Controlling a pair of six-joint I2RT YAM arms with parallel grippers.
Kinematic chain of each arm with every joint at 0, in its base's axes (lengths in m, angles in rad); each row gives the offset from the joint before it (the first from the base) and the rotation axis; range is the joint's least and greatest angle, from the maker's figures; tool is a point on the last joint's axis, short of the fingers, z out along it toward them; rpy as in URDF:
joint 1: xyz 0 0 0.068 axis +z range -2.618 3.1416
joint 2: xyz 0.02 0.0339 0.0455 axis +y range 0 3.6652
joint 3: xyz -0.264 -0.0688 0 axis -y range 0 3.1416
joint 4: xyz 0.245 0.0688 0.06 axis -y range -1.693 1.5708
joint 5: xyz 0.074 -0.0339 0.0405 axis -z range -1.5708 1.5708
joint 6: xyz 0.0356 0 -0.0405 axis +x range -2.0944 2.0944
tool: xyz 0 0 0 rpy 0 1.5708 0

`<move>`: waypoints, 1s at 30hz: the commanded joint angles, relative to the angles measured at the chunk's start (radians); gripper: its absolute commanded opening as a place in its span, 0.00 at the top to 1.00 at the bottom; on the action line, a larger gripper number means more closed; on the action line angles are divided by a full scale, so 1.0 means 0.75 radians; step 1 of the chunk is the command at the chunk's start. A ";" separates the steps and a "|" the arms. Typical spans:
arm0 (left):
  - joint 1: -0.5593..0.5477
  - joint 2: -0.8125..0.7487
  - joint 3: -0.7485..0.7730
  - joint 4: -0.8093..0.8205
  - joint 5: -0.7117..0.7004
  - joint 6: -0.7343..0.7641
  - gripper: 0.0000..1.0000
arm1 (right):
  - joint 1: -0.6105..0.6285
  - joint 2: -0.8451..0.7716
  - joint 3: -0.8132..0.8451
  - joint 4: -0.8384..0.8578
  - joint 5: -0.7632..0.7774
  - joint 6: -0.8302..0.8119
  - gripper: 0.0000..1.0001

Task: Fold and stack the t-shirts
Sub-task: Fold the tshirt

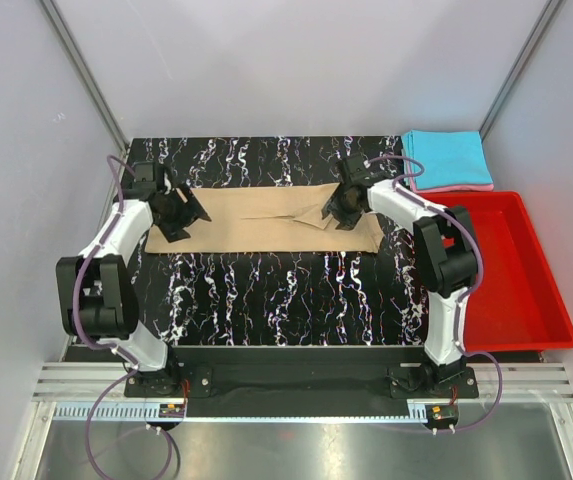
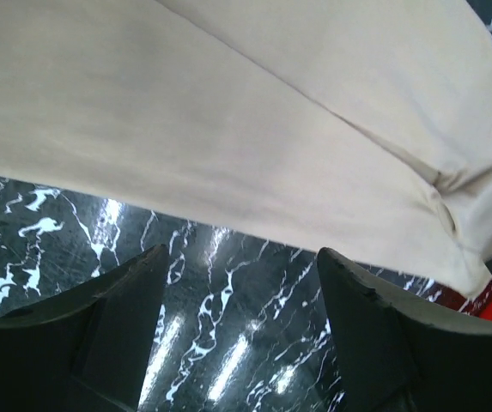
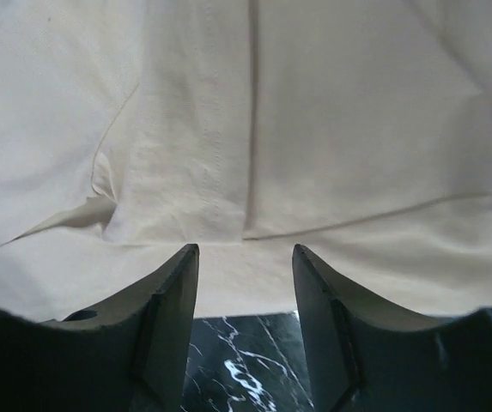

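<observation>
The tan t-shirt (image 1: 266,222) lies folded into a long strip across the far half of the black marble table (image 1: 266,295). At the strip's left end my left gripper (image 1: 179,215) is open. In the left wrist view its fingertips (image 2: 244,253) hang over bare marble, just short of the shirt's near edge (image 2: 228,129). My right gripper (image 1: 341,210) is over the right part of the strip, open. Its fingertips (image 3: 246,249) stand apart above the tan cloth (image 3: 331,129), holding nothing. A folded cyan t-shirt (image 1: 448,157) rests on a pink one (image 1: 458,187) at the far right corner.
A red plastic bin (image 1: 526,300) stands on the table's right side, just in front of the cyan and pink stack. Grey walls close in on the left, the back and the right. Marble (image 3: 237,360) shows below the shirt's near edge.
</observation>
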 commanded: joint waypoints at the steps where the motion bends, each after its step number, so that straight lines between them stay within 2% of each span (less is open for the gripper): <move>1: 0.011 -0.100 -0.039 0.040 0.094 0.071 0.24 | 0.050 0.053 0.069 0.168 -0.057 0.130 0.44; 6: 0.011 -0.121 -0.076 0.042 0.120 0.108 0.24 | 0.058 0.122 0.077 0.207 -0.041 0.195 0.45; 14: 0.011 -0.121 -0.076 0.070 0.153 0.086 0.24 | 0.058 0.171 0.122 0.309 -0.069 0.163 0.46; 22: 0.009 -0.119 -0.086 0.081 0.135 0.078 0.24 | 0.058 0.310 0.272 0.691 -0.367 0.122 0.49; 25: 0.011 -0.119 -0.090 0.083 0.118 0.074 0.24 | 0.060 0.319 0.329 0.747 -0.460 0.087 0.49; 27: 0.009 -0.121 -0.093 0.089 0.120 0.068 0.24 | 0.060 0.288 0.335 0.749 -0.460 0.017 0.49; 29: 0.001 -0.119 -0.095 0.093 0.118 0.061 0.24 | 0.058 0.263 0.362 0.527 -0.362 -0.015 0.50; 30: -0.001 -0.117 -0.093 0.095 0.116 0.059 0.24 | 0.048 0.265 0.437 0.376 -0.214 0.005 0.51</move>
